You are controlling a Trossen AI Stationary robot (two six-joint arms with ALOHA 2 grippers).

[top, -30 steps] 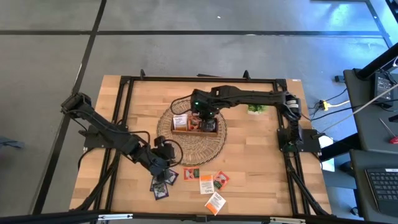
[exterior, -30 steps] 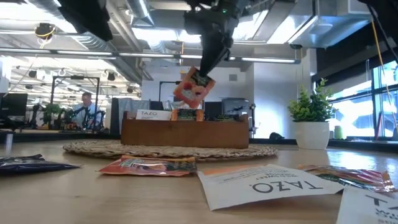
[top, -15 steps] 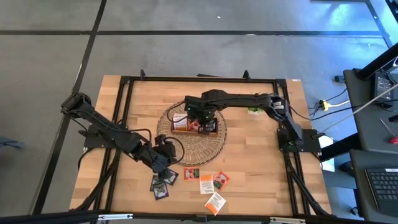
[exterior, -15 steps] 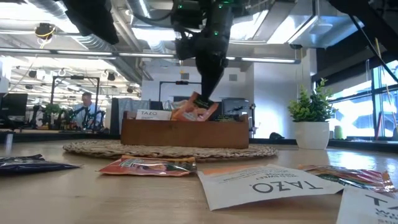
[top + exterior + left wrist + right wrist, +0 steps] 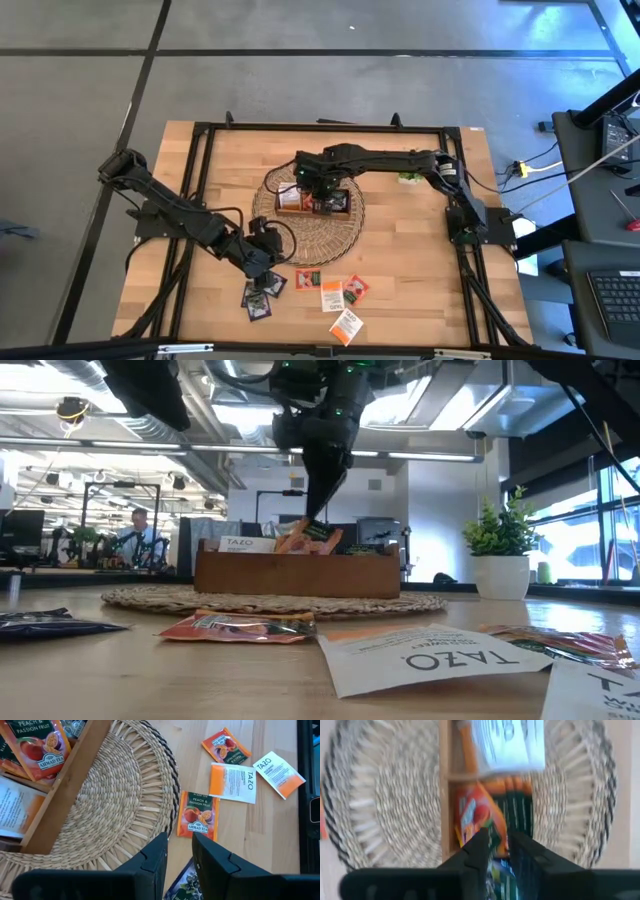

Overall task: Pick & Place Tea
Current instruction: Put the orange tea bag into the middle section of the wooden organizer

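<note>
My right gripper point(image 5: 312, 186) point(image 5: 316, 520) hangs over the brown wooden tray point(image 5: 335, 212) point(image 5: 300, 575) on the round woven mat point(image 5: 268, 232), opening to let go of an orange tea sachet point(image 5: 308, 540) point(image 5: 476, 815). More sachets stand in the tray's compartments point(image 5: 517, 802). Several loose sachets lie flat on the table near its near edge: orange and white ones point(image 5: 345, 324) point(image 5: 332, 295) point(image 5: 233, 782) and dark ones point(image 5: 262, 292). My left gripper point(image 5: 262, 262) point(image 5: 180, 851) hovers just above the dark sachets, part open and holding nothing. My right gripper releases the orange sachet from between its two fingers, coming from above and pointing down. The sachet rests tilted in the tray below the fingers, and its lower part dips behind the tray's front wall, among the sachets there.
A small potted plant point(image 5: 412, 176) point(image 5: 500, 550) stands at the table's far right, beyond the mat. A black frame point(image 5: 200, 180) runs around the table. Bare wood lies to the right of the loose sachets point(image 5: 420, 270). A person sits far off in the room point(image 5: 138, 530).
My right gripper has moved toward the table's left over the tray and come down. The orange sachet, which hung clear above the tray, now sits low with its bottom inside a compartment and more tilted. My left gripper stayed where it was.
</note>
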